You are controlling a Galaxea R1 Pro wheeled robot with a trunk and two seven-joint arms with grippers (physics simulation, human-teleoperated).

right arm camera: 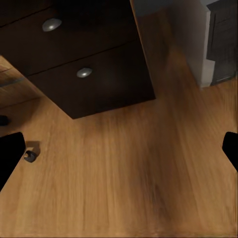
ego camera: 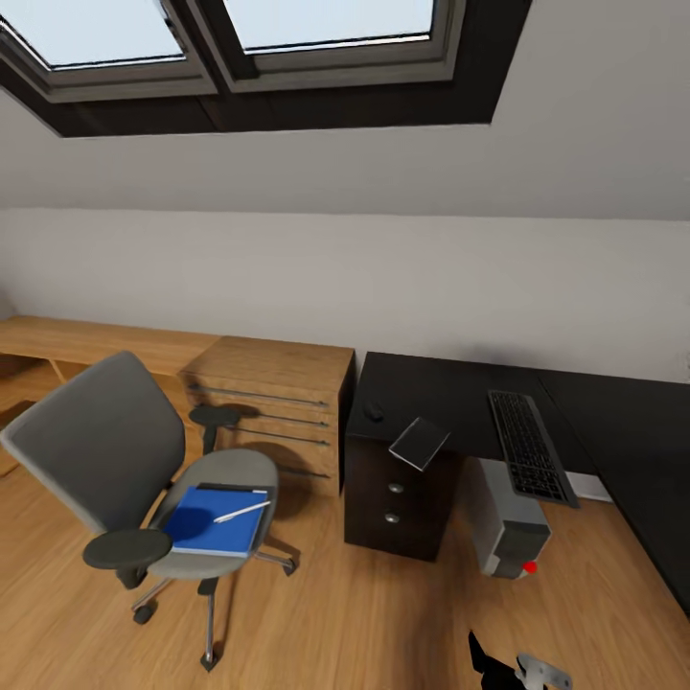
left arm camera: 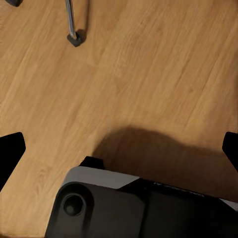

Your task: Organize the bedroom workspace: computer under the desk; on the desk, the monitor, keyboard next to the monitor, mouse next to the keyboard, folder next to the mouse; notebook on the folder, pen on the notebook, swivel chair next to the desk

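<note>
Open floor (ego camera: pixel 364 613) is seen betw. swivel chair (ego camera: pixel 144 479) and bench (ego camera: pixel 450 402). Under-bench gap is blocked by computer (ego camera: pixel 513 522) and drawer unit (ego camera: pixel 398 503); keyboard (ego camera: pixel 529 446) overhangs edge.

Sloped white ceiling with dark-framed skylights (ego camera: pixel 240 38) letting in pale daylight, plain white wall (ego camera: pixel 383 278), warm wooden plank floor (ego camera: pixel 364 613), light wooden chest of drawers (ego camera: pixel 273 407) beside a long light wooden counter (ego camera: pixel 86 343) along the wall
</note>
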